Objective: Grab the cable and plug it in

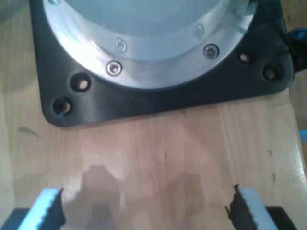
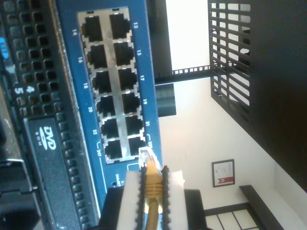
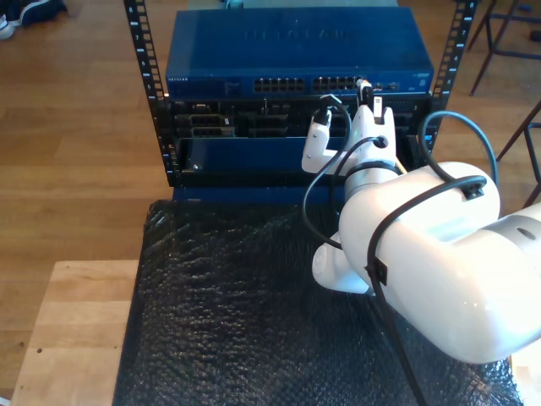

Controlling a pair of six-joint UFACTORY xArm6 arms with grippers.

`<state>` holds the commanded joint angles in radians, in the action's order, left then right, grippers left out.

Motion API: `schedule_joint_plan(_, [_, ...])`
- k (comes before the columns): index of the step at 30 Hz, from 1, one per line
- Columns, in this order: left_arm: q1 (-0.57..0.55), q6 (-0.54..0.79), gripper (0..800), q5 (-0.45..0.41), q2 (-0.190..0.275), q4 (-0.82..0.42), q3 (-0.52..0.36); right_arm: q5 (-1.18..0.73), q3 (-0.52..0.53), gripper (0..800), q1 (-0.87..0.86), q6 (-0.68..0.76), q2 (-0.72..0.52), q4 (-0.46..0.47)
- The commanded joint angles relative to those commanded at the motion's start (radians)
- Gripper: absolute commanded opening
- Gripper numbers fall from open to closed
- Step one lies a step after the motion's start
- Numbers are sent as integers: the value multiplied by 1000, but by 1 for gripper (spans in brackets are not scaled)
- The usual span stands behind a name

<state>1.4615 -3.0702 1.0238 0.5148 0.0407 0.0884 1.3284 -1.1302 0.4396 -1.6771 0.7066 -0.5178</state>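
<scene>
While clamped in my second gripper's claw (image 2: pixel 152 191), yellow cable (image 2: pixel 152 184), clear, perhaps blurred plug (image 2: pixel 147 155).

Warm wooden floor (image 3: pixel 76 127), white wall (image 2: pixel 201 120) (one framed picture (image 2: pixel 223 173)).

Exterior view looks down behind an arm toward the switch (image 3: pixel 296 59); the second wrist view faces it close.

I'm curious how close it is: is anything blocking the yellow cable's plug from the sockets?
Nothing visible. My second gripper holds the cable, its clear plug right beside the blue switch's end ports.
</scene>
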Motion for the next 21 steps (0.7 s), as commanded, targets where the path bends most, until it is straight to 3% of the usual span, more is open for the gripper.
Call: schedule_joint_plan(21, [0,0,800,0,0,0,0,-2,-28,0,0,0,23,0])
